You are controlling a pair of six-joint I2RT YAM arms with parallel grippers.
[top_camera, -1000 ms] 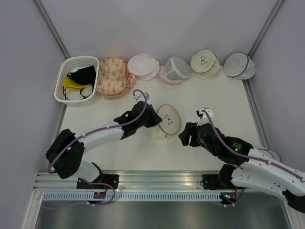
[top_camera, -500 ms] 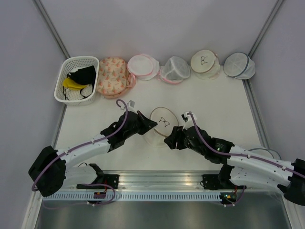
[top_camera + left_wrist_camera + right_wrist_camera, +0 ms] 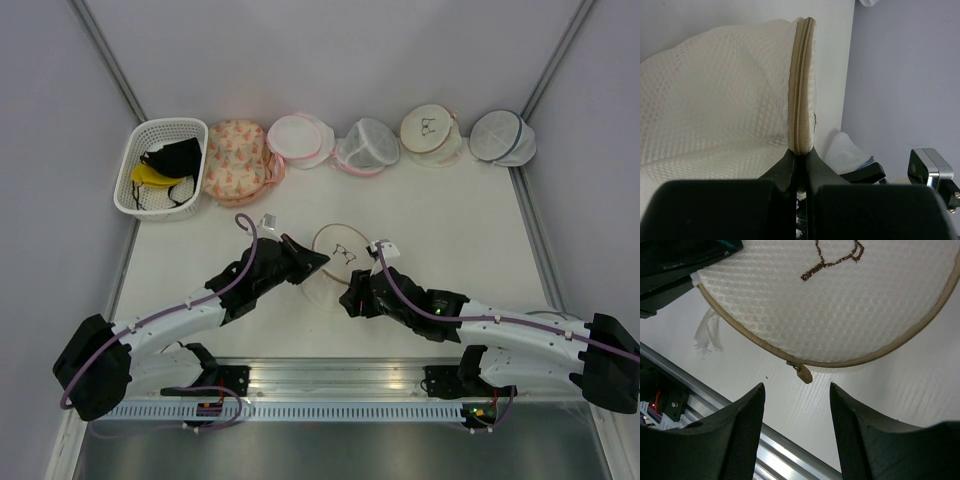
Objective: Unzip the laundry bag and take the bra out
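Left gripper (image 3: 799,157) clamped on the laundry bag (image 3: 338,262) rim; right gripper (image 3: 796,389) spread at the zip pull (image 3: 803,372).
I read the left fingers pinched tight on the tan zip trim (image 3: 801,85). The bag sits mid-table (image 3: 450,230) between both arms, its marked flat face turned up. The zip looks closed along the stretch in the right wrist view. The right fingers stand wide apart, with the pull just ahead of the gap between them, untouched.
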